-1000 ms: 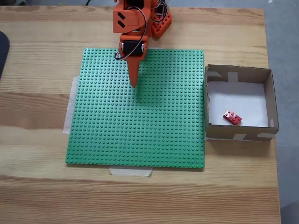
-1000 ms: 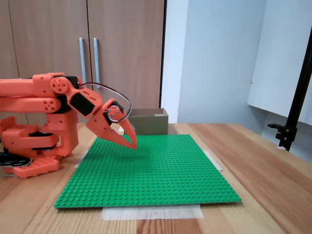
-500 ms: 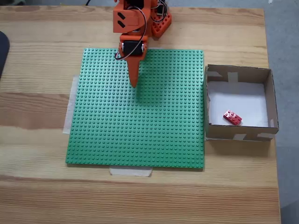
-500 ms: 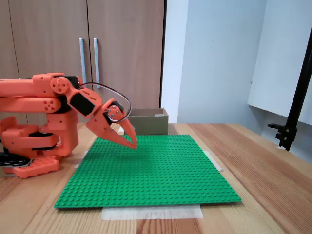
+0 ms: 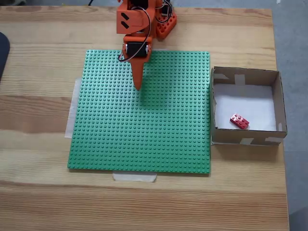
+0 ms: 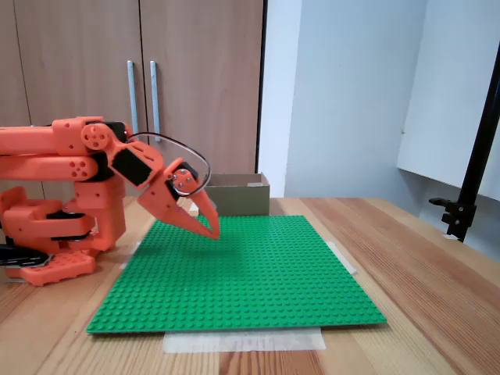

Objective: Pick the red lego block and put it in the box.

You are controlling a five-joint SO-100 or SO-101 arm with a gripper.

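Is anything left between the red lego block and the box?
Nothing visible: the red lego block already lies on the white floor inside the box. The claw hangs over the green baseplate, shut and empty.

Baseplate (image 5: 144, 125) is bare and flat, open to passage everywhere below the gripper (image 5: 138, 85), which hangs over its upper part with jaws together. Box (image 5: 278, 103) sits just beside the plate's right edge; its walls stand up around the block (image 5: 239, 121), top open.
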